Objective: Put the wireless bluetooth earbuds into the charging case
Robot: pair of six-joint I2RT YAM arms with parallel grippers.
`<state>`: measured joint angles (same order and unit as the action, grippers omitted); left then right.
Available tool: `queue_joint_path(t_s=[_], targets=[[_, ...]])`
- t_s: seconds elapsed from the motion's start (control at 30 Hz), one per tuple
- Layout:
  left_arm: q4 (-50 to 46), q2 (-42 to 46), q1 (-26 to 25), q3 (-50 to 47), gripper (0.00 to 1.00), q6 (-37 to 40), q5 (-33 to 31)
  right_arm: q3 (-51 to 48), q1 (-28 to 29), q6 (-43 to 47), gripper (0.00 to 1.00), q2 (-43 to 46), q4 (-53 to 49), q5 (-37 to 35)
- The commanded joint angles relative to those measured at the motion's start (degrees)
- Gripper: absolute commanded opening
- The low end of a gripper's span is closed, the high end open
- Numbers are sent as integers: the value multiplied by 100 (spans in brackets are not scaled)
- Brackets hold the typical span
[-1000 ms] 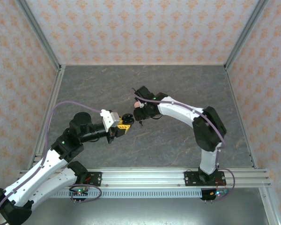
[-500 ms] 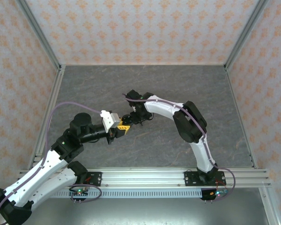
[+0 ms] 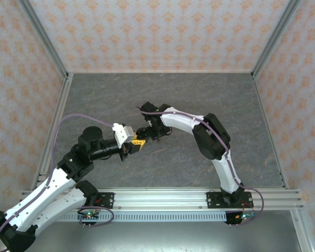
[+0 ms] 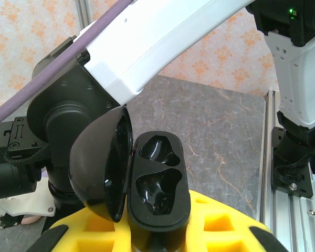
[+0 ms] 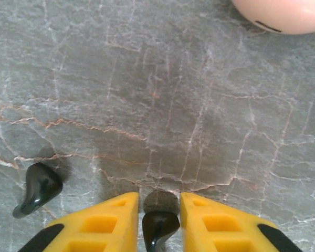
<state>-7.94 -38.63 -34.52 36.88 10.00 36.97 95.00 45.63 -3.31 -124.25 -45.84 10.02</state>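
My left gripper [image 3: 138,142] is shut on an open black charging case [image 4: 158,189] and holds it up off the table. The lid [image 4: 102,168] is swung out to the left, and both sockets are empty. My right gripper [image 3: 148,131] points down at the grey table right beside it. Its yellow fingers [image 5: 215,223] are closing on a glossy black earbud [image 5: 158,231] just above the table top. A second black earbud [image 5: 38,189] lies loose on the table to the left of those fingers.
A pink rounded case [image 5: 283,11] sits on the table beyond the right gripper. The right arm's white link [image 4: 163,42] passes close over the held case. An aluminium frame rail [image 4: 266,173] runs along the table edge.
The right arm moved down toward the table, then held nearly still for the last half second. The left arm has kept the case in place.
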Motion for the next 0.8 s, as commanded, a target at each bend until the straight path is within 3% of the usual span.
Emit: queue_joint_path(t_s=[0.0, 0.23, 0.77], targets=[[42, 25, -36, -32, 1, 45, -102, -45, 52, 36, 22, -67, -302, -186], [84, 3, -31, -41, 1, 6, -217, -634, 1, -170, 18, 938, 271, -274], [1504, -505, -37, -668, 0, -456, -759, -2840, 166, -1512, 18, 5294, 2477, -140]])
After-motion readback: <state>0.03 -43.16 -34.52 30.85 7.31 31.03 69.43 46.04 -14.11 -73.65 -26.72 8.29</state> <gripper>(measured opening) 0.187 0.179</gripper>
